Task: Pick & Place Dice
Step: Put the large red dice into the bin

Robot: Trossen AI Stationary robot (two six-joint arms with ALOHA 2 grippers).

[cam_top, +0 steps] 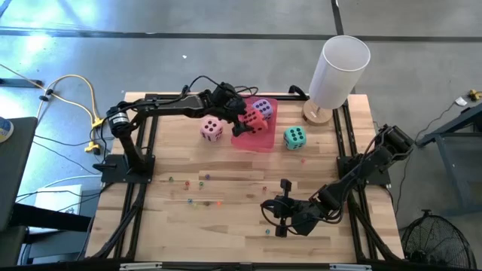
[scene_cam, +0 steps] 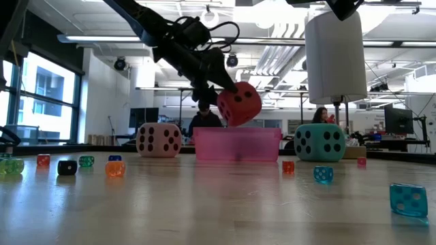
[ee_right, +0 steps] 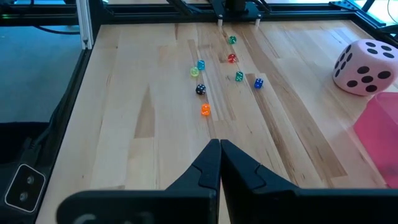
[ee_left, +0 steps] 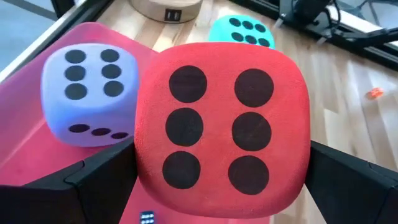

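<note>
My left gripper [cam_top: 248,118] is wide open around the red die [ee_left: 221,121] and holds it over the pink translucent tray [cam_top: 242,140]; the low view shows the red die [scene_cam: 239,103] above the tray's rim [scene_cam: 236,133]. The purple die [ee_left: 87,93] sits in the tray. The pink die [cam_top: 211,129] rests on the table left of the tray, the teal die [cam_top: 294,137] right of it. My right gripper [ee_right: 219,163] is shut and empty, raised over the table's near right part. My left gripper pinches the red die by two opposite side faces [ee_left: 144,163] between its two fingers. The fingers slant down from the table's far left. The die's six-pip face is toward the wrist camera. The die is tilted and lifted clear above the tray.
A tall white cylinder [cam_top: 337,71] on a round wooden base stands at the far right. Several tiny coloured dice [ee_right: 205,110] lie scattered on the near half of the table. Black frame rails [cam_top: 143,181] run along both sides.
</note>
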